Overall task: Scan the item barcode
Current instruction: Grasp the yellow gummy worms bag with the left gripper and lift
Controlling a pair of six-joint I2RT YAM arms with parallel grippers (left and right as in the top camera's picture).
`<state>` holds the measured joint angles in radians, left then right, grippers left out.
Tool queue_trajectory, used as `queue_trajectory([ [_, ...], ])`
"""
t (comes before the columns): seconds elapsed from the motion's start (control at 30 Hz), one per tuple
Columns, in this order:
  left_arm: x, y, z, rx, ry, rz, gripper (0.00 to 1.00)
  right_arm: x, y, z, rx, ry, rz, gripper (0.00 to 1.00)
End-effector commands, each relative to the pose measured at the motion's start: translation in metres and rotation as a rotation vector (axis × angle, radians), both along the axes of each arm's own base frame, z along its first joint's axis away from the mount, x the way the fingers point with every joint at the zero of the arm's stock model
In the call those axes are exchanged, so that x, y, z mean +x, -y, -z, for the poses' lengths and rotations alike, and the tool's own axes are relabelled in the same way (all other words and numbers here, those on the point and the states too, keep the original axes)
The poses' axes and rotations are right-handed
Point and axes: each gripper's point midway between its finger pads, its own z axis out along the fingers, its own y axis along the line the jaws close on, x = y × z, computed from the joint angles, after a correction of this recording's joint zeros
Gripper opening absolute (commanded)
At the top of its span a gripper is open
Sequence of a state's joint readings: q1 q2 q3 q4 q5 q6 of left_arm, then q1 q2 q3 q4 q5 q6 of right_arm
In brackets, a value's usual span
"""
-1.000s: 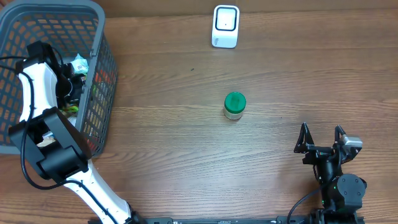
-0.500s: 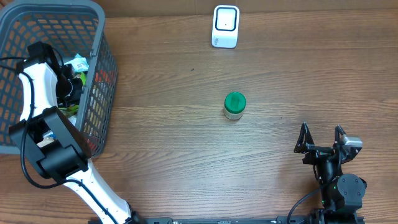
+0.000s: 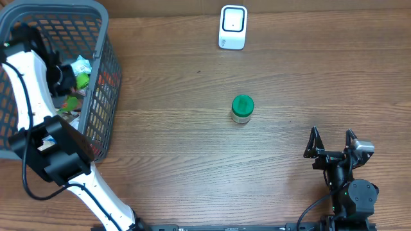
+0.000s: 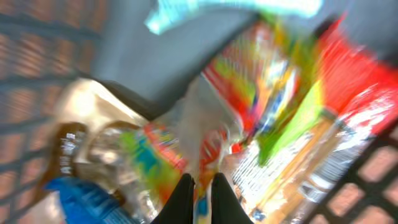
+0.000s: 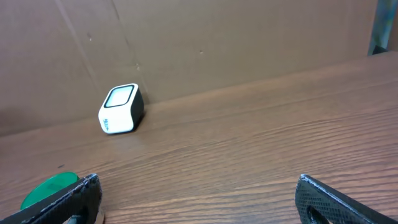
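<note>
One bench point(image 3: 167, 167): carrying a grey mesh basket point(image 3: 103, 77), a green-lidded jar point(image 3: 242, 108) and a white barcode scanner point(image 3: 232, 27).
Basket: sitting at the left edge, holding heaped packets.
Left arm point(image 3: 26, 83): now swinging up inside the basket.
Right gripper point(image 3: 332, 142): idling wide and empty, near the front edge.
Left gripper point(image 4: 202, 180): having just snapped narrow, apparently pinching a colourful packet point(image 4: 211, 124), so pickup is looking under way.
Scanner: waiting well apart from the basket.
</note>
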<state>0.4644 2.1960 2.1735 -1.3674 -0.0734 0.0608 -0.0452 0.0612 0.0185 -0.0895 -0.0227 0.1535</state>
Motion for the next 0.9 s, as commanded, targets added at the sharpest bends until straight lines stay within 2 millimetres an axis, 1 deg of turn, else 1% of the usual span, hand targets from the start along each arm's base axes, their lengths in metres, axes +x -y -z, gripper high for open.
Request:
queue_trajectory([
  [0.0,0.012,0.0,-0.041,0.017,0.1,-0.051,0.04,0.0,-0.001,0.004,0.004,-0.005,-0.005,1.0],
  [0.13,0.017,0.003,-0.075,0.044,0.163,-0.042,0.04,0.0,-0.001,0.004,0.004,-0.005,-0.005,1.0],
  [0.2,0.019,0.005,-0.086,0.055,0.189,-0.037,0.04,0.0,-0.001,0.004,0.004,-0.005,-0.005,1.0],
  [0.27,0.021,0.006,-0.093,0.063,0.205,-0.032,0.04,0.0,-0.001,0.004,0.004,-0.005,-0.005,1.0],
  [0.33,0.021,0.007,-0.093,0.063,0.205,-0.03,0.04,0.0,-0.001,0.004,0.004,-0.005,-0.005,1.0],
  [0.37,0.02,0.007,-0.092,0.061,0.2,-0.031,0.07,0.0,-0.001,0.004,0.004,-0.005,-0.005,1.0],
  [0.4,0.019,0.008,-0.09,0.057,0.192,-0.03,0.13,0.0,-0.001,0.004,0.004,-0.005,-0.005,1.0],
  [0.43,0.018,0.008,-0.089,0.055,0.185,-0.027,0.22,0.0,-0.001,0.004,0.004,-0.005,-0.005,1.0],
  [0.47,0.017,0.009,-0.088,0.053,0.178,-0.024,0.36,0.0,-0.001,0.004,0.004,-0.005,-0.005,1.0],
  [0.53,0.016,0.009,-0.087,0.051,0.172,-0.024,0.7,0.0,-0.001,0.004,0.004,-0.005,-0.005,1.0],
  [0.57,0.016,0.009,-0.087,0.05,0.172,-0.024,0.82,0.0,-0.001,0.004,0.004,-0.005,-0.005,1.0],
  [0.63,0.016,0.009,-0.086,0.05,0.171,-0.024,0.97,0.0,-0.001,0.004,0.004,-0.005,-0.005,1.0],
  [0.67,0.016,0.009,-0.084,0.048,0.166,-0.024,1.0,0.0,-0.001,0.004,0.004,-0.005,-0.005,1.0],
  [0.73,0.015,0.009,-0.077,0.04,0.149,-0.025,1.0,0.0,-0.001,0.004,0.004,-0.005,-0.005,1.0],
  [0.8,0.014,0.01,-0.066,0.031,0.126,-0.025,1.0,0.0,-0.001,0.004,0.004,-0.005,-0.005,1.0],
  [0.87,0.013,0.01,-0.05,0.019,0.096,-0.017,1.0,0.0,-0.001,0.004,0.004,-0.005,-0.005,1.0],
])
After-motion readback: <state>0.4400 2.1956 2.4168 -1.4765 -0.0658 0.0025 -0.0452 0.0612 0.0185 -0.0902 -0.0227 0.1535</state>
